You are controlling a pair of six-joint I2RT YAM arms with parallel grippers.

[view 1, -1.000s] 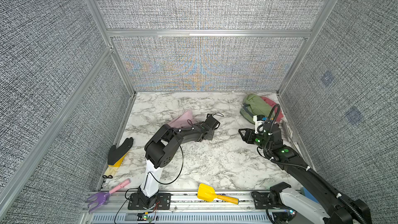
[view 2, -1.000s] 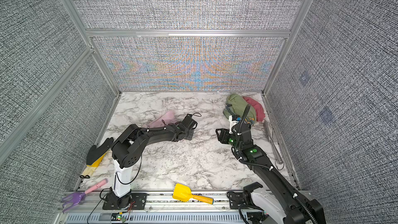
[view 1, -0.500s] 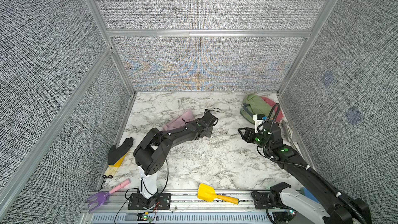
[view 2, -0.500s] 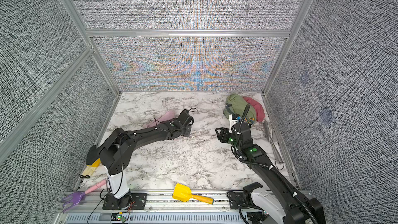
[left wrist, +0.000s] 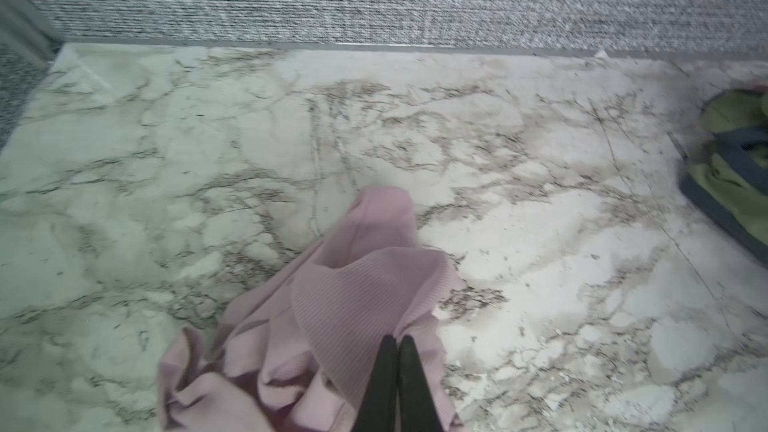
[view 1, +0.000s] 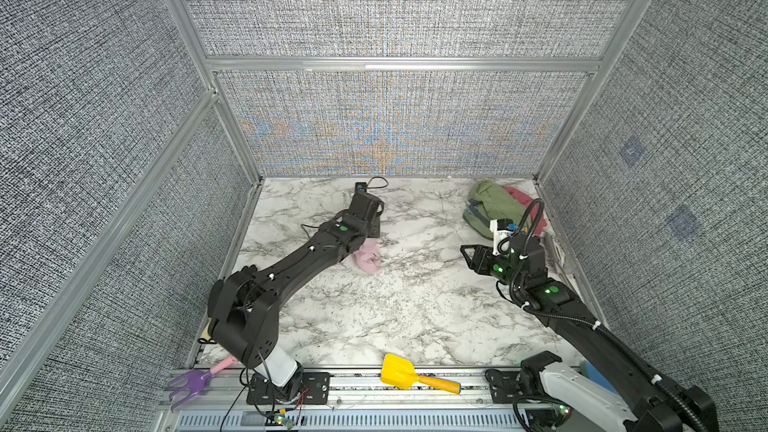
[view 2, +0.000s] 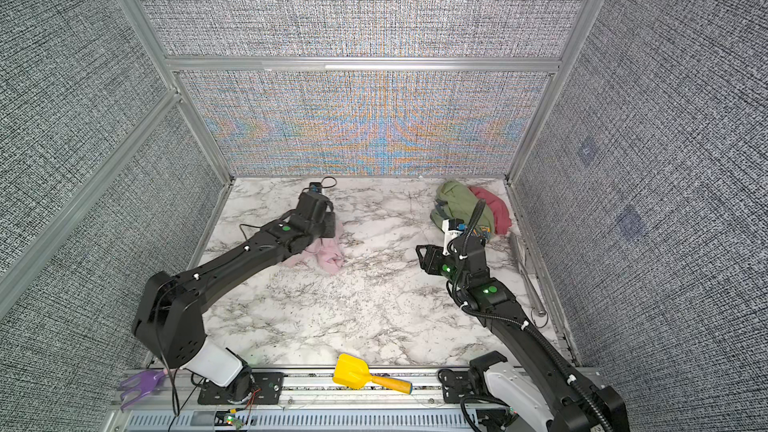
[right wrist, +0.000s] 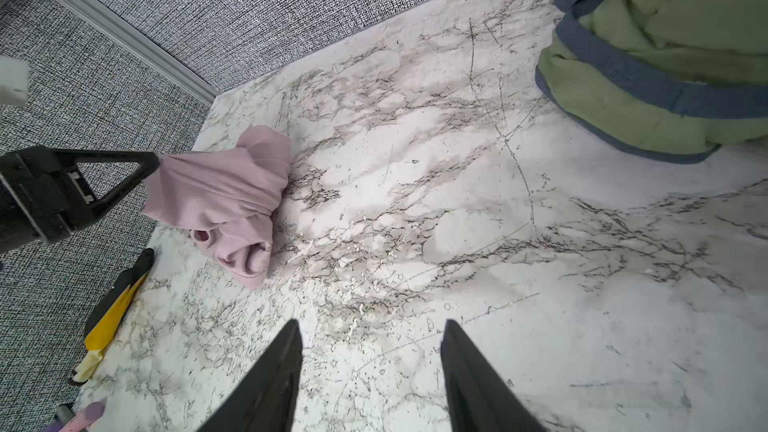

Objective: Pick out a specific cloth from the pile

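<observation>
Though boxed in on three sides by grey woven walls (view 1: 395,6) on aluminium framing (view 1: 399,65), mostly bare across the white, grey-veined counter (view 1: 415,317). Heaped in the far corner at about 1 o'clock in both top views: the pile (view 1: 494,205) (view 2: 461,205), olive green with blue-grey trim beside rose-red. Well apart from that, at about 10 o'clock of the counter's middle: the cloth (view 1: 368,259) (view 2: 328,257), pale pink, ribbed and bunched. Pinched by one edge in the left tool (left wrist: 397,342), shut tight on the fabric, black fingers pressed together. Draped from that pinch toward 5 o'clock in the top views, lower folds down on the marble. From the right wrist, a loose ribbed flap stretching from the tip of the left tool down to the folds. At 3 o'clock of the cloth and well clear of it: the right tool (right wrist: 370,326) (view 1: 467,251), roughly half open, empty, over bare marble, with the pile near at its 1 o'clock. Hidden under the left wrist in both top views: the pinch itself and part of the cloth. Masked by the right arm's cable and wrist: the pile's near edge. Hard to judge: height of the raised part of the cloth above the counter.
</observation>
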